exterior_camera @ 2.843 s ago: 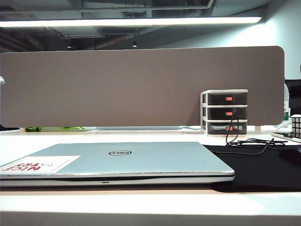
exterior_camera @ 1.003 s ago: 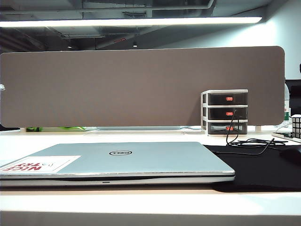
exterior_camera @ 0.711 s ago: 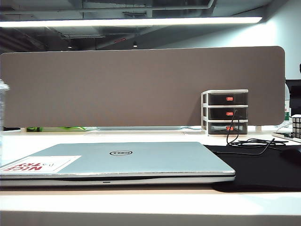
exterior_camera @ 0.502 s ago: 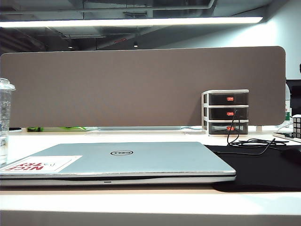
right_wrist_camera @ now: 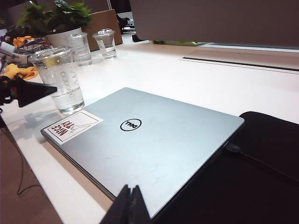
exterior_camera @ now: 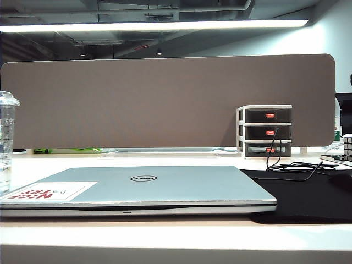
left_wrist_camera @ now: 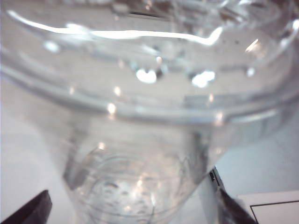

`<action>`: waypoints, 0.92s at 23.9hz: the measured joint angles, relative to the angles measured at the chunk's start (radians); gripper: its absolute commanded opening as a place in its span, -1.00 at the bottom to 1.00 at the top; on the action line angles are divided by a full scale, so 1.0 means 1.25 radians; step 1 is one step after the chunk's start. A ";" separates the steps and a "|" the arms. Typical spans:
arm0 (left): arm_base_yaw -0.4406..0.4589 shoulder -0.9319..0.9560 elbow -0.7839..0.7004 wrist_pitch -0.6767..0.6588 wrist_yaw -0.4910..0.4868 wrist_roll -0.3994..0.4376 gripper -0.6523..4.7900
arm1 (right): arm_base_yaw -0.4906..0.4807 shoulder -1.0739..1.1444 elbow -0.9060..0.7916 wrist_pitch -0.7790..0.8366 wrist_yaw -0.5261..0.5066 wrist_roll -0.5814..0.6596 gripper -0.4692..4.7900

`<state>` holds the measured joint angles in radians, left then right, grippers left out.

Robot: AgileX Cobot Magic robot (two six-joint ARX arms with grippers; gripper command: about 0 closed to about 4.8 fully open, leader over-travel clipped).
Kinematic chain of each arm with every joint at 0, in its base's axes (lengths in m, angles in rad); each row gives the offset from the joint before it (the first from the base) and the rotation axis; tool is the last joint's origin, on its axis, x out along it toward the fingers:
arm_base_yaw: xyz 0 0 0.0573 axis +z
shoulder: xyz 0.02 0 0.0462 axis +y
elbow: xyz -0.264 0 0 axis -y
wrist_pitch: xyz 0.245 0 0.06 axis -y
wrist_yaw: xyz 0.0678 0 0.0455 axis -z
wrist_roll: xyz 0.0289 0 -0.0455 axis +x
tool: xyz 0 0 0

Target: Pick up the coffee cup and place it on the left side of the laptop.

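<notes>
Coffee cup (exterior_camera: 6, 144) is standing upright on the white desk (exterior_camera: 176, 236) at the far left edge of the exterior view, just beside the left end of the laptop (exterior_camera: 144, 188). My right wrist camera is showing it (right_wrist_camera: 59, 80) near the corner carrying the white sticker with red letters (right_wrist_camera: 74, 126), with clear liquid sitting in its lower part.

I am keeping my left pincer (left_wrist_camera: 131, 212) around the cup (left_wrist_camera: 140, 140), jaws spread wide, one dark finger (left_wrist_camera: 32, 211) showing on each side of the clear wall. I cannot tell whether the pads are pressing on the plastic or standing just off it. From the right wrist camera, one of those fingers (right_wrist_camera: 29, 91) is reaching in at the cup's upper half.

The closed laptop (right_wrist_camera: 149, 144) is lying flat in the middle. I am holding my right pincer (right_wrist_camera: 130, 205) above its near edge with the fingers pressed together, gripping nothing.

Further right, a black mat (exterior_camera: 308, 198) is lying against the laptop, a black cable (exterior_camera: 291, 168) is trailing across it, and a small stack of drawers (exterior_camera: 264, 131) is standing by the grey partition (exterior_camera: 165, 102).
</notes>
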<state>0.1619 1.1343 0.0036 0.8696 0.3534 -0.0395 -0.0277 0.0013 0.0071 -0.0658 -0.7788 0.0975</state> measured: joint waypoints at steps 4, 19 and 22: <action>0.000 -0.232 0.002 -0.194 -0.037 0.001 1.00 | 0.000 0.000 0.000 0.000 0.000 0.000 -0.83; -0.010 -0.767 0.001 -0.667 -0.086 -0.144 0.60 | 0.000 0.000 0.000 0.000 0.001 0.000 -0.83; -0.023 -0.844 0.001 -0.709 -0.083 -0.144 0.37 | 0.000 0.000 0.000 0.000 0.001 0.000 -0.83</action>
<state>0.1337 0.0799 0.0051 -0.0166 0.2497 -0.2192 -0.0273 0.0013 0.0071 -0.0658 -0.7776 0.0975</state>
